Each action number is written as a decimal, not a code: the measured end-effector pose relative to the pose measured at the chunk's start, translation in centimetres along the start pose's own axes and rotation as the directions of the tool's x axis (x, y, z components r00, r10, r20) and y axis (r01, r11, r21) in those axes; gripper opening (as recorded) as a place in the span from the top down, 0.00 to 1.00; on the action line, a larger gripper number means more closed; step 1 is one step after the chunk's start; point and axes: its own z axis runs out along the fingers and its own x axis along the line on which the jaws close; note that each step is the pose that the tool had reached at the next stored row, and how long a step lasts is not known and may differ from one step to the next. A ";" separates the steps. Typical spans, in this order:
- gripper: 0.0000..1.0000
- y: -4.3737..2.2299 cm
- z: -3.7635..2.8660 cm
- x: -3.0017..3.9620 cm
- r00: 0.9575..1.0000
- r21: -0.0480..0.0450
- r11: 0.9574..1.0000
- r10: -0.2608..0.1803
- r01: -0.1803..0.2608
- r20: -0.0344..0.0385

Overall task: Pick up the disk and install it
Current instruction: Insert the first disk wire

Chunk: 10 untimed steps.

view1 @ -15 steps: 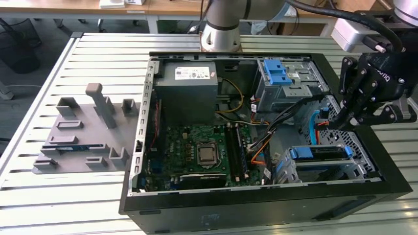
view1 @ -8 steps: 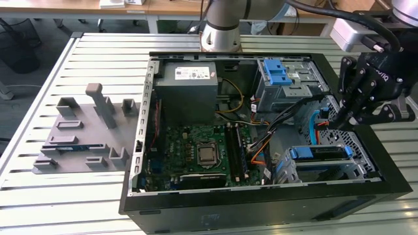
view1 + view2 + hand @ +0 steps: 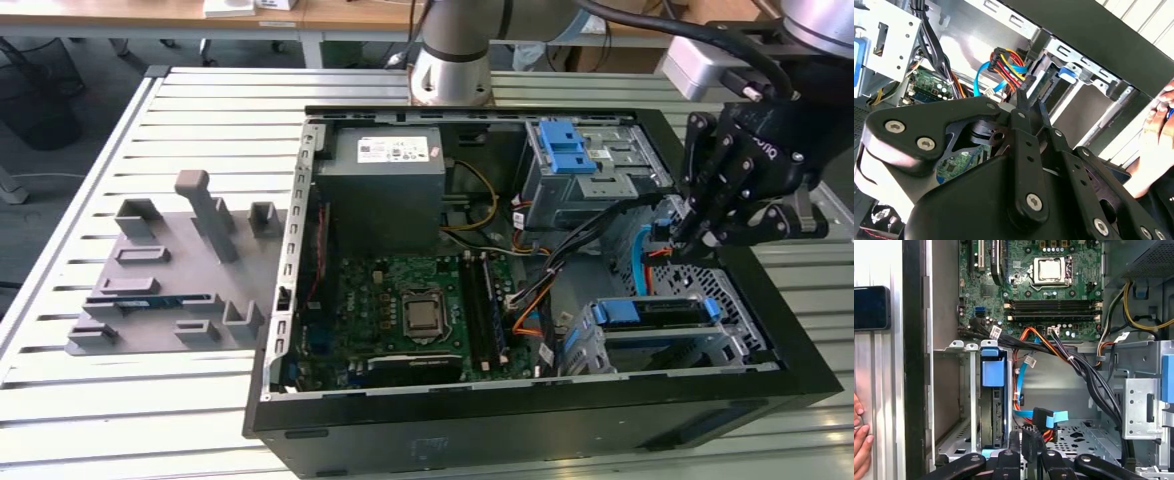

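The disk point(image 3: 650, 312) sits in the metal drive cage point(image 3: 727, 345) at the near right corner of the open computer case, its blue bracket facing up. In the first wrist view the disk point(image 3: 992, 410) stands on edge in its slot, blue tab on top. My black gripper point(image 3: 683, 245) hangs inside the case just behind that cage, a short gap away from the disk. Its fingers are slightly open with nothing between them in both wrist views point(image 3: 1023, 441) point(image 3: 1026, 97).
The case also holds a grey power supply box point(image 3: 380, 190), the motherboard point(image 3: 414, 310), an upper bay with a blue latch point(image 3: 567, 150), and blue and orange cables point(image 3: 1039, 417) near my fingertips. A grey fixture plate point(image 3: 174, 270) lies on the slatted table. A person's hand point(image 3: 860, 437) rests beside the case.
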 end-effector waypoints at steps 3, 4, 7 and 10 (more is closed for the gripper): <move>0.76 0.01 0.22 -0.09 1.000 0.000 1.000 0.000 0.000 0.000; 0.76 0.01 0.29 -0.11 1.000 0.000 1.000 0.000 0.000 0.000; 0.75 0.02 0.58 -0.22 1.000 -0.001 1.000 0.000 0.000 0.000; 0.68 0.02 0.82 -0.32 1.000 -0.001 1.000 0.000 0.000 0.000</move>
